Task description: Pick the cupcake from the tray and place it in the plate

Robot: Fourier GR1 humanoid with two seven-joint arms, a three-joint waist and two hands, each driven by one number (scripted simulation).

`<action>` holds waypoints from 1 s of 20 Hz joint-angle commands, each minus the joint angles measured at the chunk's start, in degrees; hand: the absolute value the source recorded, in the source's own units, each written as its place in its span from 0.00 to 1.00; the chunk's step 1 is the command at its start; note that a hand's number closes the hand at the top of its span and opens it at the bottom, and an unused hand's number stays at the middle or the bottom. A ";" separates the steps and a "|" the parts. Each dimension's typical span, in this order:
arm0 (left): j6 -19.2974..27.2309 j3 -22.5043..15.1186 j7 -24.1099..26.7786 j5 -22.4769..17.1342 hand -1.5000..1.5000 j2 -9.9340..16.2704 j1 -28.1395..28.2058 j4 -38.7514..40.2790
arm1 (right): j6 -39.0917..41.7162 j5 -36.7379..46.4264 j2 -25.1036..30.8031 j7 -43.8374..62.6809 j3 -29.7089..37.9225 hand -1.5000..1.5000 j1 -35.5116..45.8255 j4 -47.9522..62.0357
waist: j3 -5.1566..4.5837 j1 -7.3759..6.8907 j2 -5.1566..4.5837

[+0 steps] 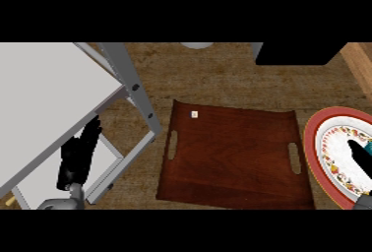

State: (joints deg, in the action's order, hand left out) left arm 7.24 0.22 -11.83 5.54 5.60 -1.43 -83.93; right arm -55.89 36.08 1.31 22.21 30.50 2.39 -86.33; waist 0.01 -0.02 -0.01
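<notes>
The dark wooden tray (232, 157) lies in the middle of the counter, and no cupcake shows on it. A plate (327, 147) with a red rim and a patterned band sits at the right edge, partly cut off. My right hand (359, 160) reaches over the plate from the lower right, mostly out of the view. A small teal piece, probably the cupcake (368, 146), shows at the picture's edge right beside that hand. My left hand (76, 160) rests open at the lower left, over the white frame.
A white panel with a grey metal frame (134, 86) fills the left side next to the tray. A black box (298, 53) stands at the back right. A tiny white tag (194, 114) lies on the tray's far left corner.
</notes>
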 commanded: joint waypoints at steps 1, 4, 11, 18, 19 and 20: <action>0.21 -1.40 -2.17 0.90 0.50 -0.77 2.67 -3.87 | -2.54 3.33 -0.44 3.73 0.60 0.00 0.33 2.65 | -0.01 -0.11 0.03; -0.43 1.51 -0.20 -0.41 0.50 0.70 1.87 -2.83 | -1.26 -0.72 1.96 2.84 1.99 0.00 -1.15 3.53 | 0.00 -0.04 0.04; 0.08 0.40 -4.42 0.79 0.50 -0.62 -1.18 -3.13 | -4.79 5.83 -1.24 8.25 -1.54 0.00 -5.34 -0.90 | -0.02 0.07 0.05; -1.33 3.04 1.84 -0.13 0.50 0.28 -1.26 2.55 | -7.79 4.12 -1.29 11.70 -6.00 0.00 -12.45 -2.64 | -0.03 0.25 0.03; -1.32 0.35 -0.99 0.88 0.50 -0.88 2.44 -3.04 | -6.43 3.95 -1.29 10.46 -5.65 0.00 -12.36 -3.45 | -0.02 0.09 0.06; -3.98 2.86 -1.59 -1.60 0.50 1.77 1.30 -2.38 | -4.79 1.41 -1.30 8.59 -3.07 0.00 -15.08 -6.18 | -0.02 0.24 0.09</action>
State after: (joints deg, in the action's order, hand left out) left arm 5.53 2.01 -12.65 5.50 5.85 -1.06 -85.01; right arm -58.93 39.31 0.26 29.86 28.01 -7.63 -88.34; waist 0.00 0.11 0.03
